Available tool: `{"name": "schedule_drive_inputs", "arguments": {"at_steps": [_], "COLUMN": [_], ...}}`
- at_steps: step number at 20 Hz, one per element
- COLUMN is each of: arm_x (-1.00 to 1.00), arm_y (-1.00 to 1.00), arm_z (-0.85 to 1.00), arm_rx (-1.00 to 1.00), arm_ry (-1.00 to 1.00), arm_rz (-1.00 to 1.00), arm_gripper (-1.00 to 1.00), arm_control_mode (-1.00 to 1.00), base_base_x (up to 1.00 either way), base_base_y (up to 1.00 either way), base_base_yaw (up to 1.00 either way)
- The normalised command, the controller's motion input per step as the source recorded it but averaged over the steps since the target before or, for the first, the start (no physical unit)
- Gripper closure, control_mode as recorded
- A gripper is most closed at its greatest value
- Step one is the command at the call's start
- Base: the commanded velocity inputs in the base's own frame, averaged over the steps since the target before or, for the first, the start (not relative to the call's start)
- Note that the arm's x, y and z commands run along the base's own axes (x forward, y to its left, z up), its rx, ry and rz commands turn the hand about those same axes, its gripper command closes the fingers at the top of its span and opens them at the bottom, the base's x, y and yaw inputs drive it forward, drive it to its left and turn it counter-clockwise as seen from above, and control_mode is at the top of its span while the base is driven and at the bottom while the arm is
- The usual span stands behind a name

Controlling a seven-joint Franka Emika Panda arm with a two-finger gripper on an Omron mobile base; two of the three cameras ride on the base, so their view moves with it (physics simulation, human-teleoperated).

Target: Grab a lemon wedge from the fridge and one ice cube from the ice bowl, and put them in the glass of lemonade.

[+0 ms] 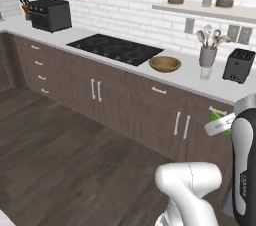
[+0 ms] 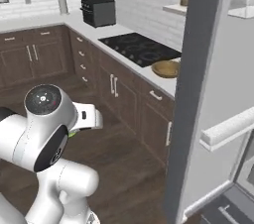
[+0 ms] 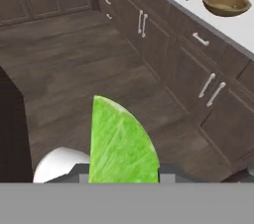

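Lemon wedge (image 1: 219,120), bright green, sits clamped in the gripper (image 1: 220,123) before the brown cabinets, right of the ice bowl (image 1: 164,63) on the white counter (image 1: 180,77). Hand view: wedge between the fingertips, above dark wood floor (image 3: 74,79).

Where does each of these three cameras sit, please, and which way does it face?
Left base view: behind the arm to its left, looking forward and down at the counter, cooktop and ice bowl; arm at lower right.
Right base view: behind to its right, facing the same counter past the open fridge door; arm at lower left.
Hand view: on the hand, looking along the gripper over the green wedge at floor and cabinets.
All three share the ice bowl and cooktop.
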Motion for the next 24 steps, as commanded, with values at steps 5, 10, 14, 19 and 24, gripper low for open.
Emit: {"name": "schedule_drive_inputs", "arguments": {"at_steps": [5,10,14,19,24], "arm_x": [0.0,0.0,0.0,0.0,0.0], "arm_y": [0.0,0.0,0.0,0.0,0.0], "arm_z": [0.0,0.0,0.0,0.0,0.0], "arm_rx": [0.0,0.0,0.0,0.0,0.0], "arm_ry": [0.0,0.0,0.0,0.0,0.0], "arm_rz": [0.0,0.0,0.0,0.0,0.0], "arm_gripper": [1.0,1.0,1.0,1.0,1.0], "arm_control_mode": [1.0,1.0,1.0,1.0,1.0], "base_base_x": [1.0,0.99,0.94,1.0,1.0], "base_base_y": [0.45,0.42,0.48,0.91,0.33], "base_base_yaw": [0.45,-0.17,-0.45,-0.38,0.22]}}
